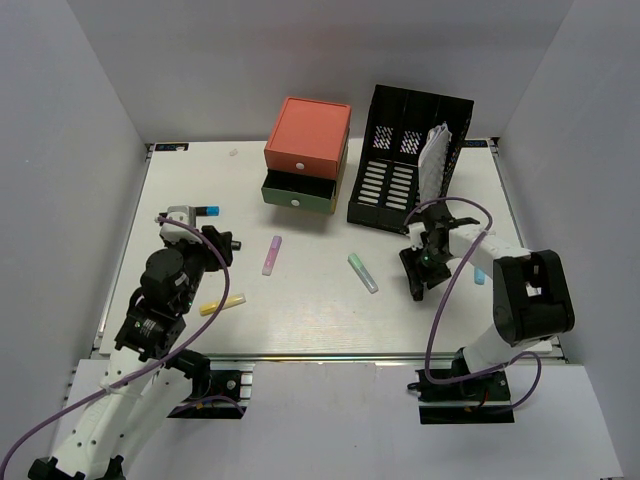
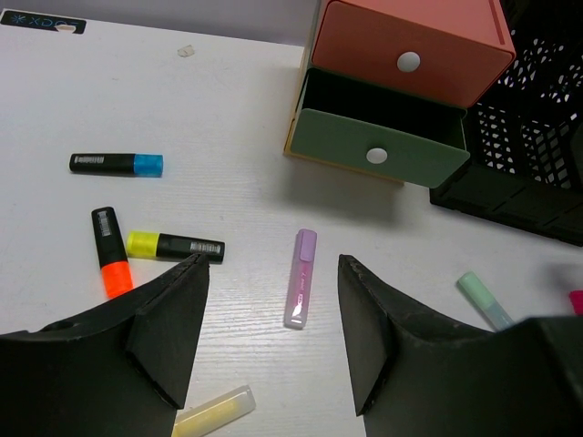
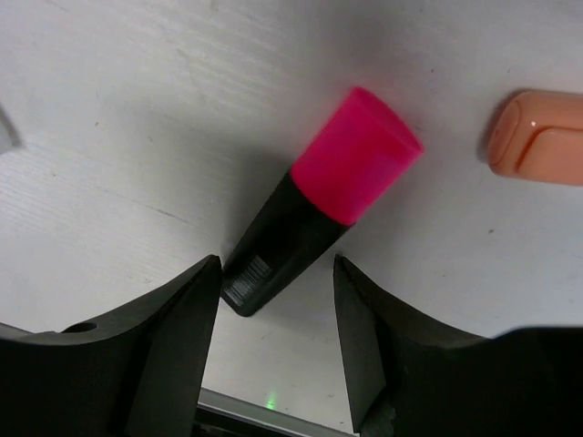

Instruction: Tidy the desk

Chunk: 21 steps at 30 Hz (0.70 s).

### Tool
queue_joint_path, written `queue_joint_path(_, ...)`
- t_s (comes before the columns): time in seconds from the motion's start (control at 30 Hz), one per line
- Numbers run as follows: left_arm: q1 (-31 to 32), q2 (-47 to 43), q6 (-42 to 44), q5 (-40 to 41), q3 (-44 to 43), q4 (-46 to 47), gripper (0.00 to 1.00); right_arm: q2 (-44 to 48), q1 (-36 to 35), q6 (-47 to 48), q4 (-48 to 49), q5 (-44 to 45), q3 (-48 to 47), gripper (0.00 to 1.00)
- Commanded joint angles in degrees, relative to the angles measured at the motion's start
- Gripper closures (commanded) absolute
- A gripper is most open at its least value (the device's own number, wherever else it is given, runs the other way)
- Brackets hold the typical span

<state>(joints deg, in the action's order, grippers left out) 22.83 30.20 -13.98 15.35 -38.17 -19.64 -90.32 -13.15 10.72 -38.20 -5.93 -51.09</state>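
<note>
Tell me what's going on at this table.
Two robot arms are tidying a desk scattered with highlighters. The right gripper hangs open low over a pink-capped highlighter lying on the desk, jaws either side of its black end, not closed on it. The left gripper is open too, holding nothing, to the left of a purple highlighter. The green drawer of the drawer box stands open.

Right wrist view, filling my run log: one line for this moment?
right end effector: open, straddling pink highlighter | left end effector: open, empty | green drawer: open
</note>
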Motion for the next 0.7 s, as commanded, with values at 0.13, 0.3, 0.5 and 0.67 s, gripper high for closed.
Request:
queue_joint_path(0.13,-0.2,-0.6,0.4,-0.3,0.2,0.6,0.31,-3.9,-0.1,-1.4,2.9,1.4,-2.0,0.42)
queue_joint_path(0.3,-0.2,-0.4,0.5,-0.3,0.2,0.7,0.31,-5.7,0.0,-1.0,4.5,2.9,-1.4,0.45)
queue_joint_path(0.5,-0.2,-0.4,0.6,-0.5,0.2,0.7,0.31,-5.5,-0.5,1.8,6.6,4.9,0.6,0.71)
queue_joint_path(0.67,-0.2,-0.2,0.5,-0.6,0.2,0.7,0.31,-3.2,-0.7,8.1,5.9,1.7,0.4,0.92)
